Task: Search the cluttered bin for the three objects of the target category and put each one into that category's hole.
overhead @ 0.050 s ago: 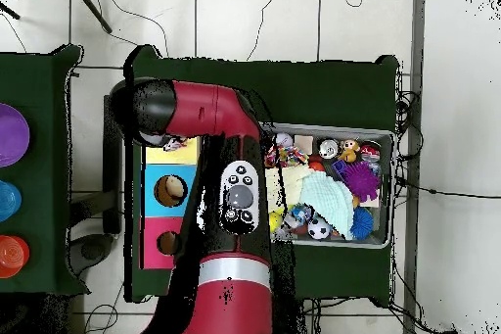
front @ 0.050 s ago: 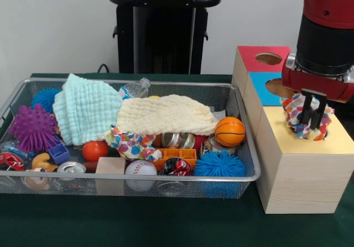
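Observation:
My gripper (front @ 0.050 s ago: 312, 118) hangs over the yellow-topped wooden box (front @ 0.050 s ago: 296, 144) at the right and is shut on a bunched patterned cloth (front @ 0.050 s ago: 295, 116) with red, blue and yellow patches. The bundle sits right at the box's hole, which it mostly hides. In the overhead view a bit of that cloth (overhead @ 0.050 s ago: 174, 143) peeks out from under the arm, over the yellow box top (overhead @ 0.050 s ago: 188, 154). The wire bin (front @ 0.050 s ago: 243, 176) holds a mint green cloth (front @ 0.050 s ago: 86, 109), a cream cloth (front @ 0.050 s ago: 166, 117) and another patterned cloth (front @ 0.050 s ago: 130, 144).
Behind the yellow box stand a blue-topped box (front @ 0.050 s ago: 259, 87) and a red-topped box (front @ 0.050 s ago: 250, 56), each with a round hole. The bin also holds a basketball (front @ 0.050 s ago: 229, 131), a baseball (front @ 0.050 s ago: 140, 168), spiky purple (front @ 0.050 s ago: 32, 127) and blue (front @ 0.050 s ago: 219, 164) balls, cans and blocks.

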You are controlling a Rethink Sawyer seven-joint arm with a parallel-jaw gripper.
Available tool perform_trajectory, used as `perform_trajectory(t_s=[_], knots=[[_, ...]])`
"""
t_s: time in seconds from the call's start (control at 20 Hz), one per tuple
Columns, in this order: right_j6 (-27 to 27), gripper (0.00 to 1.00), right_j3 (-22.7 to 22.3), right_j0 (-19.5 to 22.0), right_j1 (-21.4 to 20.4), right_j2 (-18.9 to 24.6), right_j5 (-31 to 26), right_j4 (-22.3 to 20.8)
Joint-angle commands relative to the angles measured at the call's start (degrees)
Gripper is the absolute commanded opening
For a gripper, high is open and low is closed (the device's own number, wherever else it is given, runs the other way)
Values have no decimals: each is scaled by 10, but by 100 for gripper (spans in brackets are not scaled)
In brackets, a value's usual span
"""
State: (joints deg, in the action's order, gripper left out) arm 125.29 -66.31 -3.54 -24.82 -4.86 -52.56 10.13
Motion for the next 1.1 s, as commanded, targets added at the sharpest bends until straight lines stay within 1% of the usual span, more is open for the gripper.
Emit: perform_trajectory(t_s=[0.05, 0.15, 0.35, 0.45, 0.7, 0.95, 1.1], knots=[[105, 0, -75, -9, 25, 0, 60, -13], [110, 0, -69, -12, 30, -2, 65, -12], [107, 0, -72, -15, 33, -1, 81, -11], [103, 0, -78, -16, 32, 0, 92, -12], [90, 0, -112, -18, 21, 8, 130, -13], [81, 0, -120, -18, 21, 9, 136, -13], [67, 0, -122, -9, 21, 14, 140, -13]])
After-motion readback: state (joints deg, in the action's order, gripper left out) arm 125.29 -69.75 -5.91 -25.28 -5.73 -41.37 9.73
